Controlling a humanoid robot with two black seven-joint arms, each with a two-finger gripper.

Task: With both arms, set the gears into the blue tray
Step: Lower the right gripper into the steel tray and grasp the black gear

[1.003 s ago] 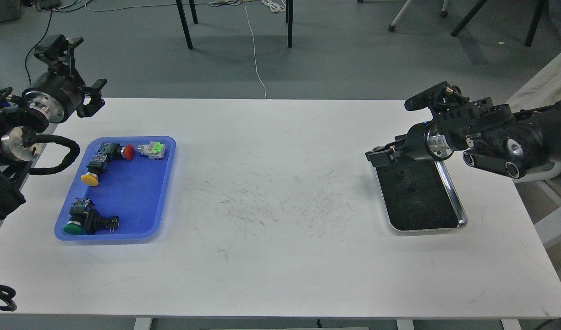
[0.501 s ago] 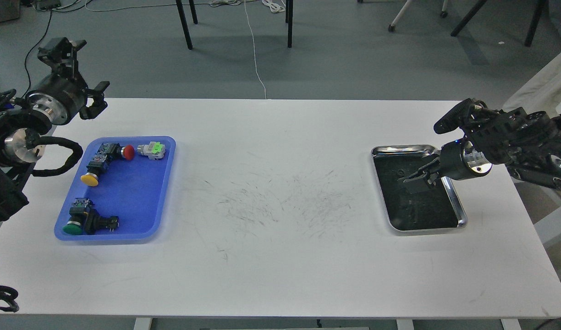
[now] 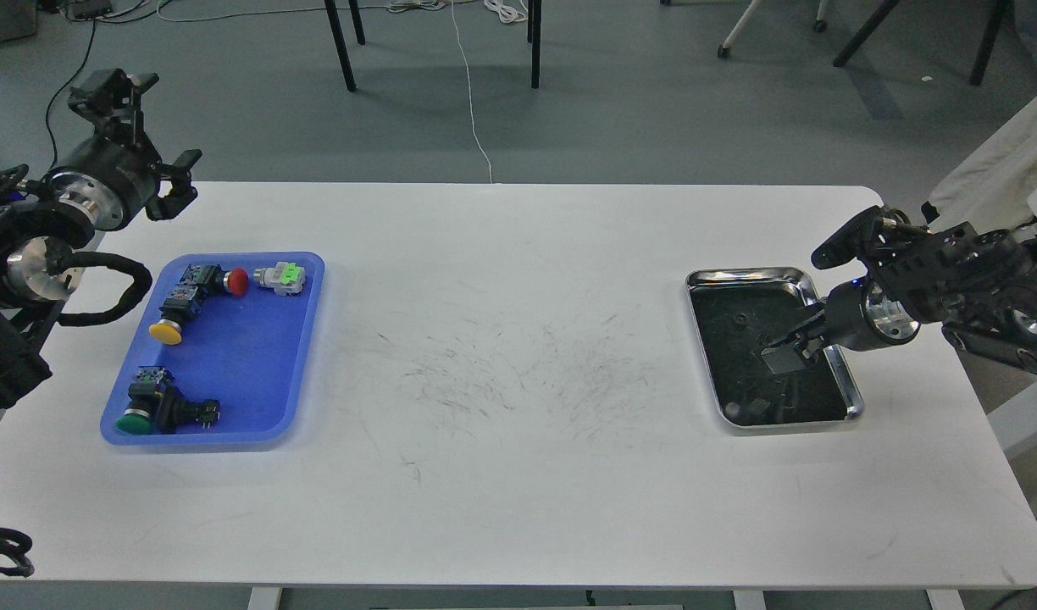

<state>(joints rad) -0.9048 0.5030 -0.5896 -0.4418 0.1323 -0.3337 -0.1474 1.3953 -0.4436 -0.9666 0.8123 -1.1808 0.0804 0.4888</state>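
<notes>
You are looking down at a white table [image 3: 518, 474] scuffed with dark marks near its middle. No brand, label or writing can be read anywhere.

At your left, the blue tray [image 3: 256, 373] lies flat and holds push-button switches: a red-capped one [image 3: 222, 279], a green-and-white one [image 3: 281, 277], a yellow-capped one [image 3: 173, 317] and a dark green-capped one [image 3: 156, 409]. No gear lies in it.

At your right sits a shiny steel tray [image 3: 743, 275] with a dark bottom. One small black gear [image 3: 740, 319] lies in its far half. A second gear cannot be made out against the dark bottom.

The right gripper [image 3: 788, 346] reaches down into the steel tray, near its right rim, just beside that gear but apart from it. It looks dark and small; whether its fingers are spread or closed cannot be told.

The left gripper [image 3: 142, 135] is raised beyond the table's far-left corner, well apart from the blue tray, its fingers spread wide and holding nothing.
</notes>
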